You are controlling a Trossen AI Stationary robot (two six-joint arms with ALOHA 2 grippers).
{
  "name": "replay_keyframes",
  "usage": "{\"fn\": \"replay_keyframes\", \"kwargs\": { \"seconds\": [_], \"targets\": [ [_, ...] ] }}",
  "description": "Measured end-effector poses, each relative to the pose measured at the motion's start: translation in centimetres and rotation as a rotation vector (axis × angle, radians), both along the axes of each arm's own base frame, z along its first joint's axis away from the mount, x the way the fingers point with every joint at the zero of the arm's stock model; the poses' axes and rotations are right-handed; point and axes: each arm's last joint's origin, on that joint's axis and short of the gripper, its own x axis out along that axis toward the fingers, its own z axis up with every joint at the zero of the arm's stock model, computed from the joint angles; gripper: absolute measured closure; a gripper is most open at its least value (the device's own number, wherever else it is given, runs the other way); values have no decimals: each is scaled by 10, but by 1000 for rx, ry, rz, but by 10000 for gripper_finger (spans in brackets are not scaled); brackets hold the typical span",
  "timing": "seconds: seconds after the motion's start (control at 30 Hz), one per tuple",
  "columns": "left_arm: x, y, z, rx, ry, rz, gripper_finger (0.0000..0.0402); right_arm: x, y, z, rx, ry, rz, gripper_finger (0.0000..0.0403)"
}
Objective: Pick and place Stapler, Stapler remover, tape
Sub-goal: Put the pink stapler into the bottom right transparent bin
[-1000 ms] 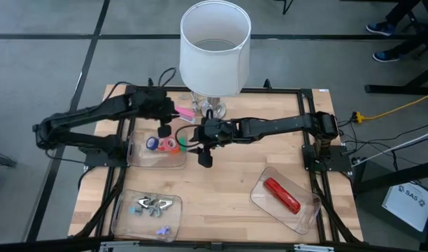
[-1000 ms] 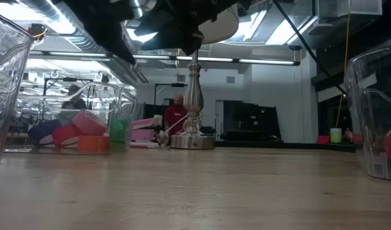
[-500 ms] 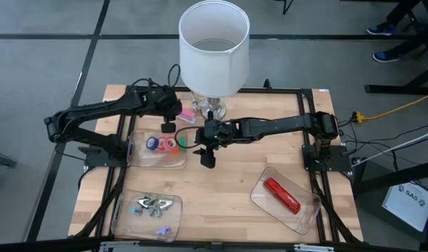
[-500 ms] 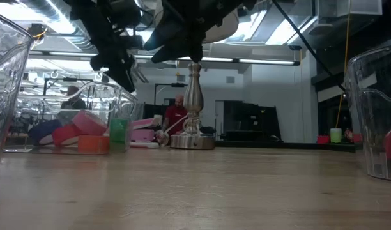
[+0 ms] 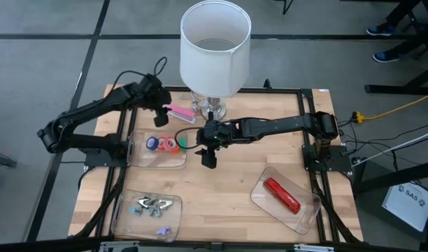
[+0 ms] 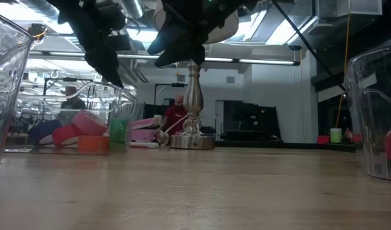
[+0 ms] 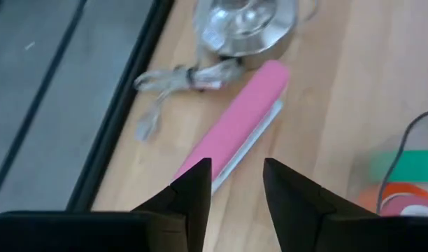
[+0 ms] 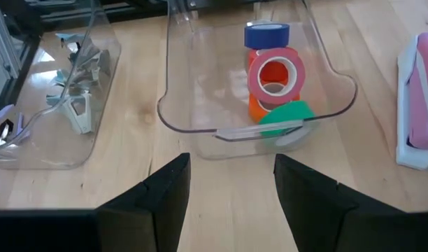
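A pink stapler (image 7: 236,122) lies flat on the wood near the lamp base (image 7: 245,24). My left gripper (image 7: 236,192) hovers open just short of it and touches nothing; the high view places this gripper (image 5: 158,117) left of the stapler (image 5: 177,112). Several tape rolls (image 8: 273,77) sit in a clear tray (image 8: 193,122). My right gripper (image 8: 231,187) hangs open above the table beside that tray, empty, near the table's middle (image 5: 209,157). Staple removers (image 5: 154,205) lie in a second clear tray. A red stapler (image 5: 282,195) lies in a third.
A tall lamp with a white shade (image 5: 214,49) stands at the far middle, its metal stem (image 6: 194,96) between the arms. A bundled cord (image 7: 179,78) lies beside the pink stapler. A black frame (image 5: 308,140) edges the table. Bare wood (image 5: 221,203) lies at the near middle.
My left gripper has swung from above the tape tray toward the table's far left, coming lower over the pink stapler. The tape rolls and both staplers have stayed where they were; my right gripper has come down a little and turned slightly.
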Motion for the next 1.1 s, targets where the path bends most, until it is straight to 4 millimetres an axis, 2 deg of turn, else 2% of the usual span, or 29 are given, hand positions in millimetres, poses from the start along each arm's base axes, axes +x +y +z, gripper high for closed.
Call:
{"fn": "replay_keyframes", "kwargs": {
  "seconds": [0.17, 0.4, 0.6, 0.87, 1.1],
  "targets": [
    [0, 10, -7, -49, -25, -60, 255, 0, 0, 0, 17, 1, -15, 194],
    [7, 19, -21, -64, 29, -136, 194, 0, 2, 0, 16, -1, -10, 194],
    [16, 31, -34, -18, 86, -101, 148, -1, 2, 0, 12, 8, 4, 195],
    [27, 41, -61, -68, 172, -149, 145, -1, 1, -1, -26, 11, 39, 195],
    [39, 54, -82, -37, 196, -202, 146, -1, 1, -1, -39, 10, 51, 195]
  ]
}}
